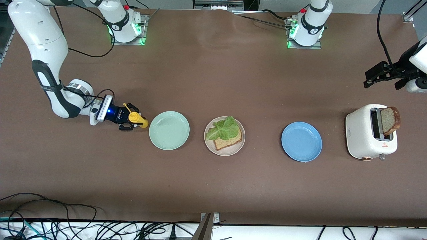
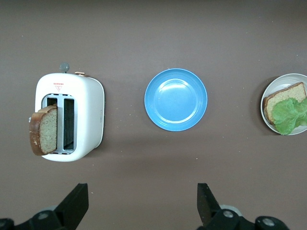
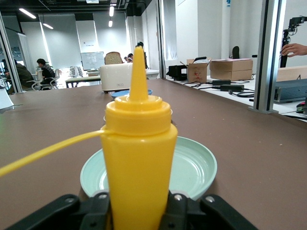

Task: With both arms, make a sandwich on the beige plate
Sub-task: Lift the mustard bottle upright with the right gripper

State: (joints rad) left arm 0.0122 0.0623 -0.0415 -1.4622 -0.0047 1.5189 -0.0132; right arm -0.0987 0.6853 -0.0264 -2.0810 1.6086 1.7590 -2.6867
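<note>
Round beige plate (image 1: 234, 149), mid-table: brown bread slice (image 1: 230, 141) under ruffled green lettuce leaf (image 1: 223, 129). White toaster (image 1: 362, 133): second slice (image 1: 389, 120) upright in a slot. Mint-green plate (image 1: 169, 130), blue plate (image 1: 301, 141). Right gripper (image 1: 130, 117) beside the mint-green plate, jaws gripping yellow squeeze bottle (image 1: 137, 118). Left gripper (image 1: 378, 77) over the table near the toaster, jaws wide, holding nothing. Right wrist view shows the jaws' pads against the bottle.

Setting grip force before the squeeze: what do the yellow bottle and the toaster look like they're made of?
The yellow squeeze bottle looks like soft, semi-gloss plastic: smooth, uniformly coloured, with a moulded cone nozzle and tethered cap strap. The toaster appears to have a matte off-white shell, painted metal or hard plastic, I can't tell which, with coppery knobs.
</note>
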